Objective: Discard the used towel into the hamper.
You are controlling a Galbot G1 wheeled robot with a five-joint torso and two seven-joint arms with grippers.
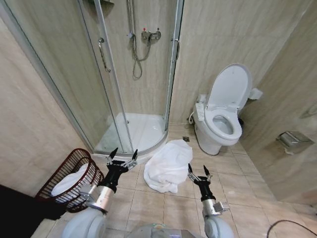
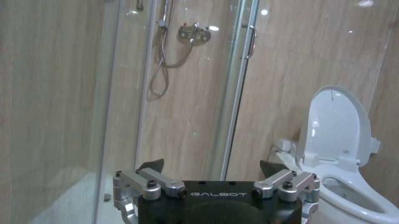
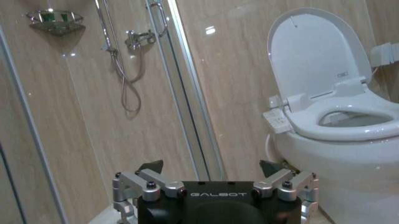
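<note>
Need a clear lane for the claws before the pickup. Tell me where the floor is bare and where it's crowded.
Bare tile lies between the towel and the right wall, in front of the toilet, and nearer the robot below the towel. Crowded: the hamper, already holding white cloth, sits close beside the left claw; the right claw hovers at the towel's edge.

R gripper jaws spread — toilet lid up, shower hose behind glass door.

Bathroom lined with beige tiled walls and tiled floor. Glass corner shower enclosure set against far wall, hose and mixer tap mounted inside. White toilet placed beside shower, lid raised.
</note>
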